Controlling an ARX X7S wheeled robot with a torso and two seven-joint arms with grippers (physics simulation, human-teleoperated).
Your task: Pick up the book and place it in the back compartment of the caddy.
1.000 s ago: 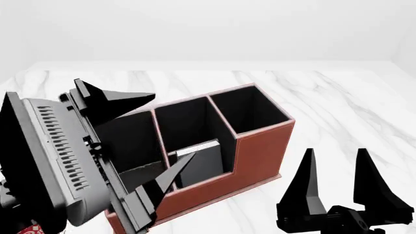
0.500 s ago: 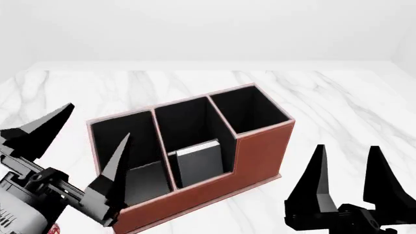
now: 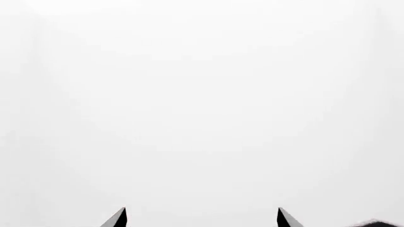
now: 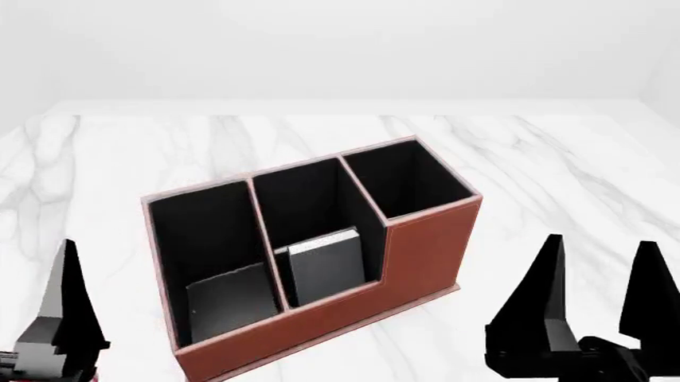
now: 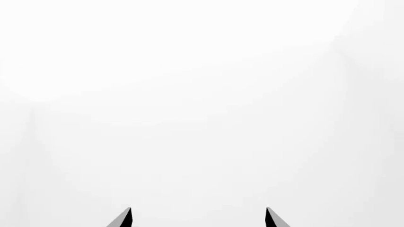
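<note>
I am holding both arms low at the near tabletop (image 4: 552,167) edge, pointing upward; my right fingers (image 4: 547,278) are standing wide, empty; my left fingers (image 4: 69,294) are parted in the wrist view; the book (image 4: 327,267) is standing in the caddy (image 4: 425,255), in its back compartment (image 4: 318,239).

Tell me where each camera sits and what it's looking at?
Head view: up on the robot's head, looking down at the caddy on the table; both hands show, left hand, right hand.
Left wrist view: by the left hand, facing blank white; fingertips and a dark edge show.
Right wrist view: the same, with fingertips.
Both wrist views share that empty white.
</note>
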